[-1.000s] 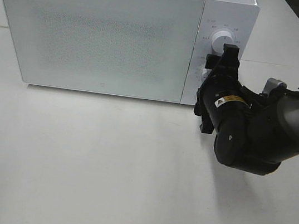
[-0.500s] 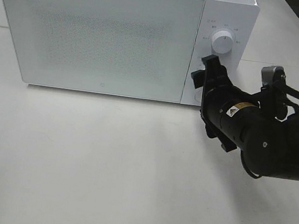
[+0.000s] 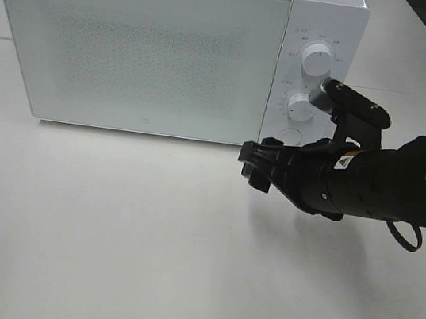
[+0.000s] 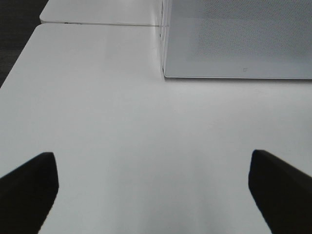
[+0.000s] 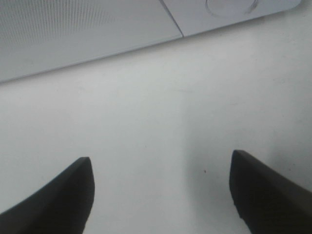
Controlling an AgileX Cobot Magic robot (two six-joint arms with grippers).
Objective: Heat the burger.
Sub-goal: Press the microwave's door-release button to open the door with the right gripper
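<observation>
- The microwave [image 3: 173,49] is a white, boxy oven with rounded corners, standing at the back of the surface [image 3: 106,232].
- Its door [image 3: 133,51] is shut. It is a flat, pale, glossy panel with a fine dotted mesh across its middle, too frosted to show anything behind it.
- The burger shows in no view, so I cannot tell where it lies.
- The control strip on the oven's right side carries a round white upper knob [image 3: 317,60], a round white lower knob [image 3: 298,106] under it, and a flat round button [image 3: 289,135] at the bottom.
- The surface is smooth, matte white and bare in front of the oven, with soft grey shadow under the arm.
- The right arm [image 3: 393,186] is a thick, rounded black shell with a small yellow label [image 3: 347,161]. It lies low in front of the control strip and points toward the door's lower corner.
- The right tool [image 3: 252,165] hangs just above the surface, near the oven's front edge and apart from it.
- In the right wrist view its dark, blunt fingers [image 5: 58,195] stand wide, with only white surface between them.
- The left tool [image 4: 153,190] is spread wide too. Its black, wedge-shaped fingers [image 4: 29,187] sit at the two edges of the left wrist view, holding nothing.
- That same view shows the oven's left front corner, well apart from the tool.
</observation>
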